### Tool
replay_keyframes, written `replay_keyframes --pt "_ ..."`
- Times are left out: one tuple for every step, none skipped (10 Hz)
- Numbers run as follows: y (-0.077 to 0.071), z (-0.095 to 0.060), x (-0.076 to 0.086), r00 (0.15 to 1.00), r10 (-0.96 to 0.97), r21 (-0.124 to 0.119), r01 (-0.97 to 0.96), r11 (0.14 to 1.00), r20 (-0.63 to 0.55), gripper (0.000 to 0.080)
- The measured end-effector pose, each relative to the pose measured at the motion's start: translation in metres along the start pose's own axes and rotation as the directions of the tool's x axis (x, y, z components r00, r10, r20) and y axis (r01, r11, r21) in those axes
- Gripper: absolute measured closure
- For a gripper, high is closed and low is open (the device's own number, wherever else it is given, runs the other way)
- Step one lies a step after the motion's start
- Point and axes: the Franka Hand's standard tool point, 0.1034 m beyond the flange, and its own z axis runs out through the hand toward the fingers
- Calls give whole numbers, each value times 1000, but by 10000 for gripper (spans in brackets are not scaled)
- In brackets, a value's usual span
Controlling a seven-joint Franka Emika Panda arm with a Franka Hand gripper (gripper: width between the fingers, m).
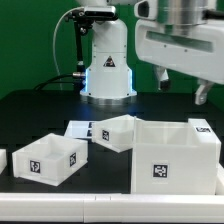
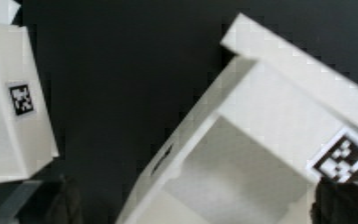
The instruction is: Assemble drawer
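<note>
All the drawer parts are white and carry black marker tags. A large box-shaped housing (image 1: 175,155) stands at the front on the exterior view's right. One open drawer box (image 1: 48,158) sits at the front left and another (image 1: 118,132) in the middle behind it. My gripper (image 1: 185,90) hangs high above the right side of the table, open and empty. In the wrist view my gripper (image 2: 202,205) has its dark fingertips (image 2: 51,200) far apart over an open white box (image 2: 247,150). A second white part (image 2: 7,100) lies beside it across a strip of black table.
The robot's base (image 1: 107,65) stands at the back centre with a cable to its left. A flat white tagged board (image 1: 78,130) lies behind the left drawer box. Small white pieces show at the far left and far right edges.
</note>
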Motion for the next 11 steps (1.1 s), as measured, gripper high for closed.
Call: replay_keyframes --pt "-1 0 -3 999 43 3 -43 999 8 150" --pt "-2 0 -5 994 107 5 -107 994 18 150" --pt "-3 0 -7 989 147 6 -147 989 24 150" --pt "-2 1 -6 989 144 5 -144 990 24 150" --pt "1 4 -4 975 220 -4 -220 975 24 150" --pt "2 11 -7 951 308 -19 -308 951 16 150" --pt "-1 18 -12 945 327 -26 -327 945 19 150" --pt "-4 19 -1 956 290 1 -290 957 35 150" --pt "-4 19 -1 956 290 2 -291 957 35 150" --pt "-5 19 -3 958 284 2 -284 959 37 150" --pt "-5 19 -5 957 285 2 -286 958 43 150"
